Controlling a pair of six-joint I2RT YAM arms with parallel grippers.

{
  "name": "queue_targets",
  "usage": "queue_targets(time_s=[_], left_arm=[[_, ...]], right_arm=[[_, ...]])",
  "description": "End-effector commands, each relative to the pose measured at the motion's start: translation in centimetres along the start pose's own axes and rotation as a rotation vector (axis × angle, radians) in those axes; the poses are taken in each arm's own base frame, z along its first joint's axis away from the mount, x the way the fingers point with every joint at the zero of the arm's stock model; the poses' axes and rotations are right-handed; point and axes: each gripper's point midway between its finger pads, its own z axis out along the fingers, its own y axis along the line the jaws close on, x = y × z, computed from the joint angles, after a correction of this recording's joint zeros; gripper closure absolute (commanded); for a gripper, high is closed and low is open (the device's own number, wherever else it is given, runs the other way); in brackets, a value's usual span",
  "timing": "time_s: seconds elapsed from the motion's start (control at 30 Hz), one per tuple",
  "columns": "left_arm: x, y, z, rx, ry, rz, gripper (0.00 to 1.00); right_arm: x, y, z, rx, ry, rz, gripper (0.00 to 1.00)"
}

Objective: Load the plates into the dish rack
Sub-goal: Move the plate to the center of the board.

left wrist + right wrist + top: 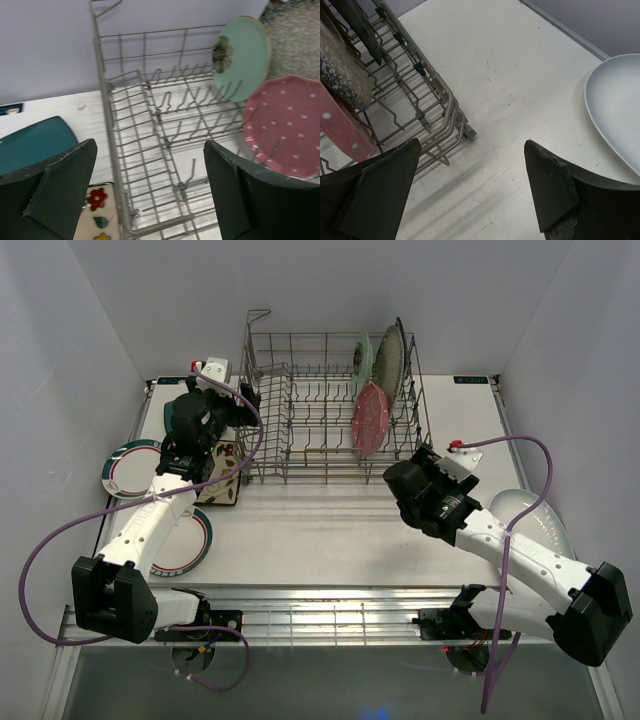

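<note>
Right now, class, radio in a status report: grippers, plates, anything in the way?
Left gripper, right gripper open, empty. Pink plate, green plate, speckled plate standing in rack. White oval plate waiting on table. Nothing blocking the rack's free rows.

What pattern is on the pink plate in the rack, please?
White dots; the plate shows best from the left wrist.

- The dish rack [330, 410], upper middle, is showing bare grey metal wire, dull rather than shiny.
- The pink dotted plate [285, 125] is looking glazed and smooth.
- The table [520, 75] is looking matt white, finely scratched.
- The white oval plate [620, 100], right edge, is giving a soft sheen.
</note>
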Motion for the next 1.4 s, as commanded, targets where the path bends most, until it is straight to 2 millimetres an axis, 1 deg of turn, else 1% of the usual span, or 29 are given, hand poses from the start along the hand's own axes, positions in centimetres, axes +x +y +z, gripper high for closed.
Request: queue_targets(time_s=[0.0,0.1,0.13,0.2,0.23,0.27,0.3,0.33,0.4,0.53,0.57,0.63,0.67,0.7,0.73,0.77,0.83,0.87,0.9,0.93,0.97,1.03,1.07,1.1,1.13,1.23,1.27,1.33,1.37], left_arm=[[-1.8,2.8,-0.9,-0.141,-0.046,0.078,0.02],[-2.1,3.4,-1.3,-0.176,-0.054,0.094,0.02],[-2.4,3.4,-1.5,-0.174,-0.063,0.095,0.02],[-2.6,3.2,-1.8,-0.162,-0.070,0.088,0.02],[-2.9,2.7,-2.1,-0.143,-0.080,0.077,0.02],[-3.2,2.5,-2.3,-0.135,-0.086,0.072,0.02],[-3.3,2.3,-2.5,-0.126,-0.089,0.068,0.02],[-3.3,2.2,-2.7,-0.118,-0.089,0.065,0.02],[-3.8,1.8,-3.1,-0.100,-0.105,0.057,0.02],[-3.9,1.1,-3.4,-0.059,-0.106,0.061,0.02],[-3.8,-0.6,-3.4,0.037,-0.102,0.067,0.02],[-3.4,-2.5,-3.9,0.146,-0.083,0.092,0.02],[-3.6,-3.4,-4.1,0.200,-0.082,0.094,0.02],[-3.6,-5.3,-4.6,0.308,-0.074,0.092,0.02],[-3.4,-6.1,-4.9,0.352,-0.055,0.082,0.02],[-4.2,-7.0,-5.1,0.391,-0.064,0.077,0.02],[-3.9,-8.1,-5.0,0.431,-0.041,0.069,0.02],[-4.4,-9.5,-5.1,0.461,-0.047,0.071,0.02],[-4.5,-9.7,-4.7,0.436,-0.049,0.073,0.02],[-3.3,-10.4,-4.4,0.430,-0.005,0.081,0.02],[-3.1,-12.5,-4.6,0.459,-0.004,0.101,0.02],[-2.6,-13.4,-4.2,0.436,0.007,0.130,0.02],[-2.2,-14.4,-4.3,0.459,0.021,0.125,0.02],[-2.8,-14.7,-4.3,0.467,0.019,0.114,0.02],[-1.9,-15.0,-4.0,0.483,0.057,0.094,0.02],[-1.7,-15.6,-3.8,0.506,0.091,0.077,0.02],[-1.3,-15.8,-3.7,0.519,0.107,0.066,0.02],[-1.0,-16.0,-3.8,0.529,0.126,0.064,0.02],[-0.7,-16.3,-3.9,0.535,0.145,0.034,0.02]], right_arm=[[-1.9,-0.8,-0.4,0.013,-0.047,0.112,0.10],[-2.5,-1.7,-0.5,0.024,-0.074,0.128,0.10],[-3.0,-1.9,-0.6,0.024,-0.083,0.145,0.10],[-2.8,-2.9,-0.5,0.044,-0.107,0.160,0.10],[-2.9,-3.4,-0.6,0.042,-0.114,0.229,0.10],[-2.6,-3.8,-0.6,0.044,-0.117,0.259,0.10],[-1.5,-4.6,-0.4,0.050,-0.112,0.266,0.10],[-1.5,-5.0,-0.5,0.044,-0.114,0.330,0.10],[-0.6,-5.7,-0.5,0.043,-0.102,0.338,0.10],[-0.6,-5.9,-0.5,0.042,-0.100,0.326,0.10],[-0.5,-5.9,-0.4,0.043,-0.095,0.308,0.10],[-0.3,-5.8,-0.4,0.043,-0.090,0.296,0.10],[-0.2,-5.7,-0.4,0.040,-0.083,0.292,0.10],[-0.2,-5.6,-0.4,0.039,-0.082,0.287,0.10],[-0.3,-5.4,-0.5,0.035,-0.077,0.288,0.10],[-0.5,-5.4,-0.5,0.035,-0.078,0.288,0.10],[-0.9,-5.3,-0.6,0.029,-0.079,0.285,0.10],[-1.3,-5.2,-0.7,0.025,-0.081,0.295,0.10],[-1.7,-5.2,-0.9,0.022,-0.083,0.284,0.10],[-2.1,-5.2,-1.0,0.017,-0.084,0.279,0.10],[-2.9,-4.9,-1.2,0.010,-0.088,0.274,0.10],[-3.1,-4.9,-1.1,0.017,-0.089,0.181,0.10],[-3.3,-4.6,-1.1,0.015,-0.082,0.159,0.10],[-2.8,-4.2,-0.9,0.014,-0.065,0.116,0.10],[-2.4,-3.7,-1.0,-0.004,-0.038,0.082,0.10],[-1.7,-2.7,-0.9,-0.014,0.006,0.031,0.10],[-1.4,-2.9,-1.0,-0.010,0.023,0.003,0.10],[-1.1,-2.4,-1.3,-0.026,0.064,-0.020,0.10],[-0.6,-2.9,-1.4,-0.015,0.087,-0.063,0.10]])
